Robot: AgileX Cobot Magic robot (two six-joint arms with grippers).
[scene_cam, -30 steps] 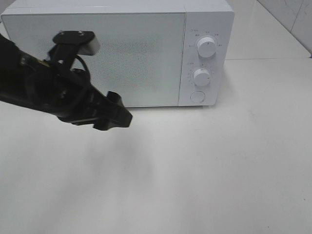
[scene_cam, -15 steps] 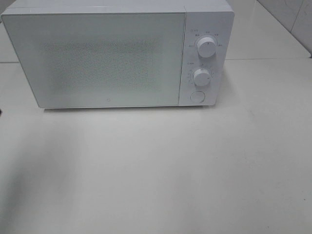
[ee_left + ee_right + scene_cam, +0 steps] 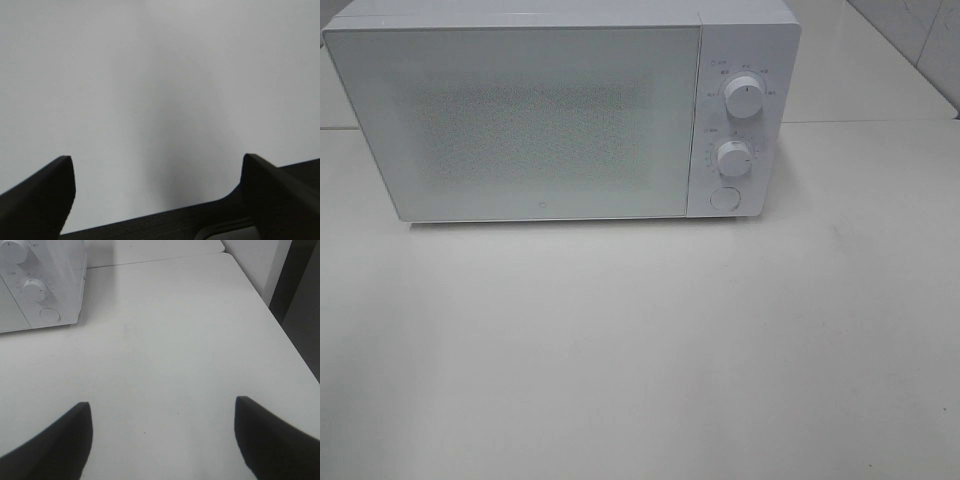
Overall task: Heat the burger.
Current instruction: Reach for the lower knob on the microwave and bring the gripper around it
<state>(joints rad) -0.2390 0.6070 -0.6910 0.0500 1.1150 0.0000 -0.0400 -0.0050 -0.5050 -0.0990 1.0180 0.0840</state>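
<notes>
The burger is out of view in every frame. A white microwave [image 3: 560, 110] stands at the back of the table with its door [image 3: 520, 120] closed; two dials [image 3: 743, 97] and a round button [image 3: 723, 198] sit on its right panel. Neither arm shows in the exterior high view. In the left wrist view my left gripper [image 3: 157, 172] is open over bare white surface, nothing between its fingers. My right gripper [image 3: 162, 415] is also open and empty, hovering over the table to the right of the microwave [image 3: 40, 290].
The white table [image 3: 650, 350] spreads out in front of the microwave. Its right edge [image 3: 270, 315] and a dark gap beyond it show in the right wrist view. A tiled wall rises at the back right.
A second ago my left arm hung in front of the microwave door; it has pulled away to the left and out of the exterior high view. The door stays closed.
</notes>
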